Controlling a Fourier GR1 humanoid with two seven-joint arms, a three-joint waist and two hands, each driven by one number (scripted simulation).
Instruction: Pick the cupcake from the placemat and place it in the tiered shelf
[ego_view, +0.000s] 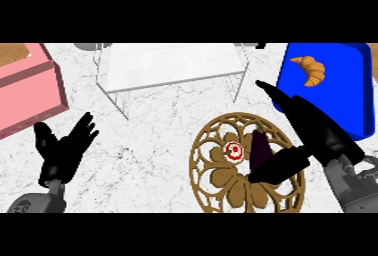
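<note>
Right robot hand (314, 131) holding a dark purple object over the brown lattice placemat (214, 192), beside the cupcake (234, 150). Cupcake upright at placemat centre, round, red-and-white top. Left robot hand (65, 145) resting open, lower left. Further out: white wire-legged tiered shelf (173, 65), marbled table (155, 130), croissant (311, 70) on blue tray (354, 95).
</note>
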